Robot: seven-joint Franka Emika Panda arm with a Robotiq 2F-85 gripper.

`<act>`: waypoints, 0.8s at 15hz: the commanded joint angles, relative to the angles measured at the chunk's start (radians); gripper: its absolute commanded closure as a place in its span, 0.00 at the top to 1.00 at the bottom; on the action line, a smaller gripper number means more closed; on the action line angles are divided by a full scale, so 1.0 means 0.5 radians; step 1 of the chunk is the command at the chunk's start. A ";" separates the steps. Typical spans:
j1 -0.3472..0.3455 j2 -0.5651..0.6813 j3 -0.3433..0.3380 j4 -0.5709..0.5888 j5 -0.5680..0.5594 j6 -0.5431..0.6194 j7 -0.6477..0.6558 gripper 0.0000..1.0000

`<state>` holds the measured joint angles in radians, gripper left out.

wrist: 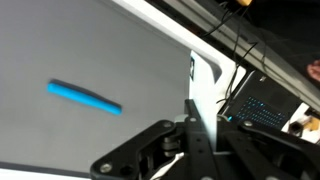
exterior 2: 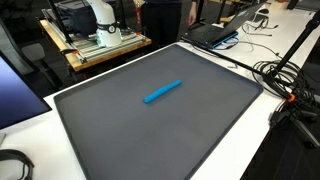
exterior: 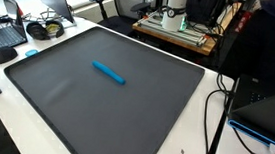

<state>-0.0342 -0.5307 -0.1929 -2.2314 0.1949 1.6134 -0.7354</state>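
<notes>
A blue marker [exterior: 108, 73] [exterior 2: 163, 92] lies flat near the middle of a dark grey mat [exterior: 66, 91] [exterior 2: 190, 130], on a slant. In the wrist view the marker [wrist: 84, 97] shows at the left, on the mat [wrist: 120, 50]. My gripper [wrist: 200, 108] appears only in the wrist view. It rises from the bottom edge with its two black fingers closed on a thin white thing. It hangs well above the mat's edge, to the right of the marker and apart from it. Neither exterior view shows the gripper.
The mat covers a white table [exterior: 32, 138] [exterior 2: 30, 125]. A laptop [exterior: 0, 40] and headphones [exterior: 43, 27] sit at one corner. Another laptop [exterior 2: 215, 35] [wrist: 265, 105] and black cables [exterior 2: 285, 80] [exterior: 215, 104] lie beyond the opposite side. The robot base stands on a wooden platform [exterior: 177, 30] [exterior 2: 100, 45].
</notes>
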 commanded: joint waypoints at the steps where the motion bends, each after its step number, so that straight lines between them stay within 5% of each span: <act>1: 0.029 0.227 0.203 -0.002 -0.095 0.470 0.370 0.01; 4: 0.065 0.522 0.358 0.119 -0.241 0.635 0.807 0.01; 5: 0.088 0.320 0.262 -0.011 -0.162 0.583 0.595 0.04; 8: 0.096 0.523 0.349 0.067 -0.213 0.658 0.776 0.04; 12: 0.086 0.482 0.356 0.014 -0.232 0.861 0.844 0.01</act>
<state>-0.0027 -0.2591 -0.0108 -2.1890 0.0893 1.9618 -0.3477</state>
